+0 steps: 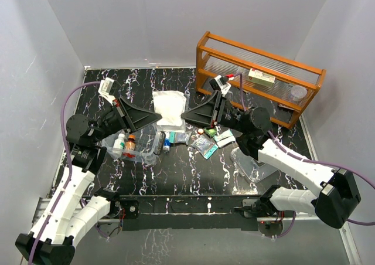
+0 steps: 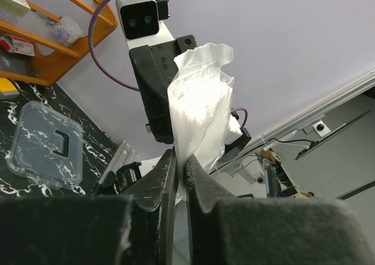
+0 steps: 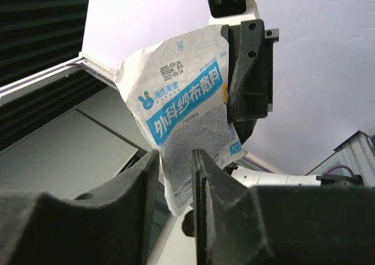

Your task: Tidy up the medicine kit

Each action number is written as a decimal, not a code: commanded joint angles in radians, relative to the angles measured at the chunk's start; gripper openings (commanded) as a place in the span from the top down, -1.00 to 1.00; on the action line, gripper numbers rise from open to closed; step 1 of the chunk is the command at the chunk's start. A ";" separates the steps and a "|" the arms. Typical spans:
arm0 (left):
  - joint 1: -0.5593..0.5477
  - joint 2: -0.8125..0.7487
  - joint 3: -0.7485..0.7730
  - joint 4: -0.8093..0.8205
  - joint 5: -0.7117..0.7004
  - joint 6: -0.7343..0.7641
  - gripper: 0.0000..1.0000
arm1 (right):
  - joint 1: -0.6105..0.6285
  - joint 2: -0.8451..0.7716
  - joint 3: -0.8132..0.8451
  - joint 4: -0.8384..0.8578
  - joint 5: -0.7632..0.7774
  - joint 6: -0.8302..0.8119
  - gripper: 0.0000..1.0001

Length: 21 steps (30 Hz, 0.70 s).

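A white gauze packet (image 1: 170, 108) with blue print is held in the air above the table, between my two grippers. My left gripper (image 1: 154, 123) is shut on its thin edge; in the left wrist view the packet (image 2: 199, 95) rises out of the closed jaws (image 2: 180, 159). My right gripper (image 1: 186, 116) is at the packet's other side. In the right wrist view its fingers (image 3: 174, 159) stand apart, with the packet's lower corner (image 3: 184, 101) between them. The clear kit box (image 1: 133, 153) sits below left, with small bottles in it. Its clear lid (image 1: 255, 165) with the dark handle lies at the right and also shows in the left wrist view (image 2: 44, 145).
An orange wooden rack (image 1: 261, 77) with boxes and a small jar stands at the back right. Loose packets, tubes and bottles (image 1: 205, 141) lie on the black marbled table between the box and the lid. White walls enclose the table.
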 commanded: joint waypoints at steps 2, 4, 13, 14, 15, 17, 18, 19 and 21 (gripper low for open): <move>-0.002 -0.018 0.090 -0.129 0.003 0.150 1.00 | -0.001 -0.038 -0.030 0.011 0.031 -0.045 0.06; -0.003 -0.020 0.144 -0.279 -0.027 0.250 1.00 | -0.003 -0.069 -0.038 -0.066 0.054 -0.109 -0.13; -0.002 0.091 0.425 -1.116 -0.403 0.748 1.00 | -0.007 -0.242 -0.003 -0.651 0.324 -0.488 -0.34; -0.002 0.112 0.448 -1.182 -0.465 0.789 1.00 | -0.006 -0.251 0.000 -0.701 0.352 -0.513 -0.34; -0.002 0.130 0.470 -1.241 -0.522 0.828 1.00 | -0.007 -0.261 0.000 -0.736 0.373 -0.535 -0.34; -0.003 0.166 0.504 -1.328 -0.616 0.912 1.00 | -0.007 -0.275 -0.009 -0.777 0.398 -0.553 -0.34; -0.003 0.180 0.515 -1.355 -0.656 0.947 1.00 | -0.007 -0.280 -0.016 -0.784 0.404 -0.556 -0.34; -0.002 0.194 0.521 -1.377 -0.699 0.970 1.00 | -0.006 -0.283 -0.023 -0.789 0.407 -0.558 -0.34; -0.003 0.220 0.530 -1.410 -0.770 1.016 1.00 | -0.006 -0.287 -0.037 -0.795 0.411 -0.554 -0.34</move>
